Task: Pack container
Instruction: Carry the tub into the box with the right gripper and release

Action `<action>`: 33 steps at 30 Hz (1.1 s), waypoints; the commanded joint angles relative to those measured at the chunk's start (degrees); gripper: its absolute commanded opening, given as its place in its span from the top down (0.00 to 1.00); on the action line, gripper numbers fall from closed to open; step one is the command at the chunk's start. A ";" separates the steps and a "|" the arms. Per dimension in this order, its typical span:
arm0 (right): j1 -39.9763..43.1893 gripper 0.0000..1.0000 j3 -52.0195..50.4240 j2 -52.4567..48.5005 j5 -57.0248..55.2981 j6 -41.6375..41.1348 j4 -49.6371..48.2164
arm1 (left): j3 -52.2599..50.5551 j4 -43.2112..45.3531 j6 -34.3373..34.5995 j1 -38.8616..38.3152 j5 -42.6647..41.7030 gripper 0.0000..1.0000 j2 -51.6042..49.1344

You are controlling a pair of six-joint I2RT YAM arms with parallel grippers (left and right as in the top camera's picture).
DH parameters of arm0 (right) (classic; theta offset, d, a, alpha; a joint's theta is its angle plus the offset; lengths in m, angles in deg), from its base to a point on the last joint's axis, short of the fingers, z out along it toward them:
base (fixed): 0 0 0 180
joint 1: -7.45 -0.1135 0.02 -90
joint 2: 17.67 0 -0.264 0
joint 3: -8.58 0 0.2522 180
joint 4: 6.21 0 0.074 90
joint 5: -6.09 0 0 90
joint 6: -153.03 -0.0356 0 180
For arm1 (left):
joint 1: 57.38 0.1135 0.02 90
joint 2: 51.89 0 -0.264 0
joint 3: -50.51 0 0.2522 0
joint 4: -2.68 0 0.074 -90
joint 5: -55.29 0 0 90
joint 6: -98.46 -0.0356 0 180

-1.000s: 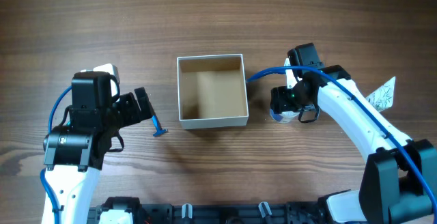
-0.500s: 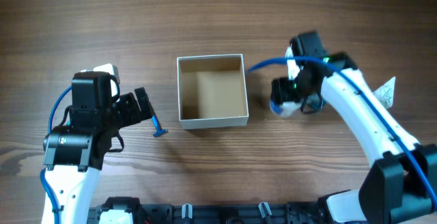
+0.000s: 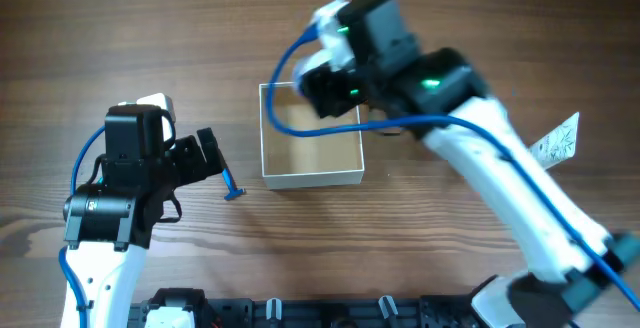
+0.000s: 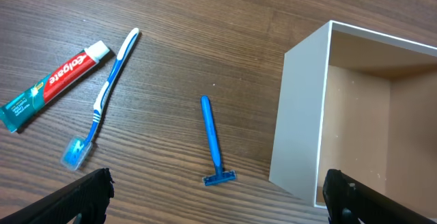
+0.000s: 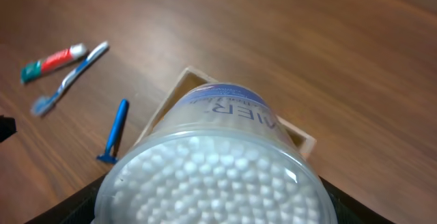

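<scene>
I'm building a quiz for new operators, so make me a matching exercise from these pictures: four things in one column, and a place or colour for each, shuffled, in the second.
Things:
1. razor
2. toothpaste
3. jar
4. box

Descriptions:
A. white walls, tan inside
B. held up over the box
C. beside the toothbrush, farthest from the box
D. all blue, lying between toothbrush and box

Pairs: 1-D, 2-C, 3-B, 4-A

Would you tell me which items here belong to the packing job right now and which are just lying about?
In the job: container, held cotton-swab tub.
Lying about, perhaps for later: razor, toothbrush, toothpaste tube, patterned packet.
</scene>
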 commanded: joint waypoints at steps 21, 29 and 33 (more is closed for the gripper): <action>-4.55 0.24 0.42 -22.21 -1.46 -0.74 -10.64 | 0.98 0.13 1.11 -0.20 -0.50 0.00 0.04; -4.52 0.00 0.42 -22.21 -1.46 -0.72 -10.64 | 0.98 -0.04 1.11 -0.20 -0.50 0.00 0.04; -4.52 0.00 0.44 -21.59 -3.69 -2.32 -8.96 | 0.98 -0.07 1.11 -0.20 -0.50 0.00 0.04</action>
